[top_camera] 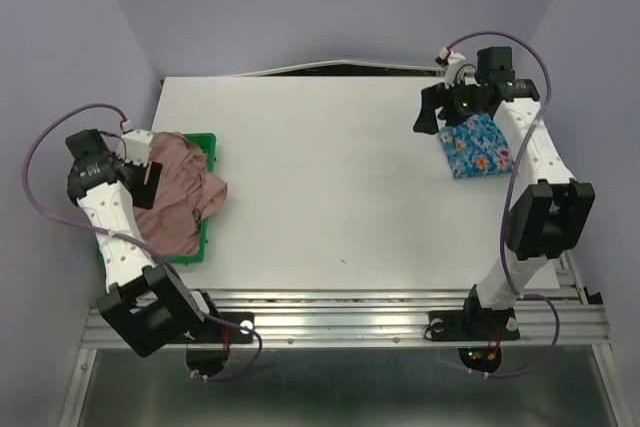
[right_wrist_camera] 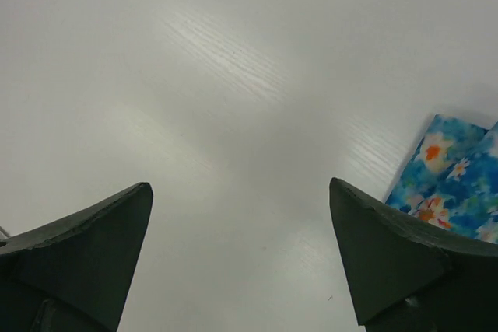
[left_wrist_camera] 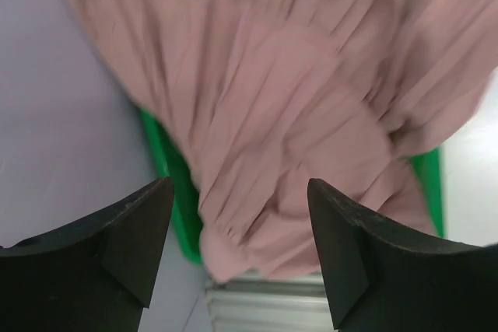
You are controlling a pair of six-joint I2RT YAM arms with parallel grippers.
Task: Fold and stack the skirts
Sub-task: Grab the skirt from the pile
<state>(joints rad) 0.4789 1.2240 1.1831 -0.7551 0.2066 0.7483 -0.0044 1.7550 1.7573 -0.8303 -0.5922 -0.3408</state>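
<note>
In tray (top_camera: pixel 204 246), pink skirt (top_camera: pixel 175 192) bunched; left gripper (left_wrist_camera: pixel 237 192) above it, right gripper (right_wrist_camera: pixel 241 192) by blue skirt (top_camera: pixel 477 145), both wide, empty; pinch edge, lift slow

Pink skirt (left_wrist_camera: pixel 296 99) blurred, hides most of tray (left_wrist_camera: pixel 173 180); blue skirt (right_wrist_camera: pixel 453 186) cut off rt edge.

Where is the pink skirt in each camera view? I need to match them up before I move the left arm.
Top external: the pink skirt lies heaped at the table's left edge, over the green tray.
Left wrist: it fills most of the picture.
Right wrist: not in it.
Shared landmark: the green tray under the skirt shows in both the top and left wrist views.
</note>
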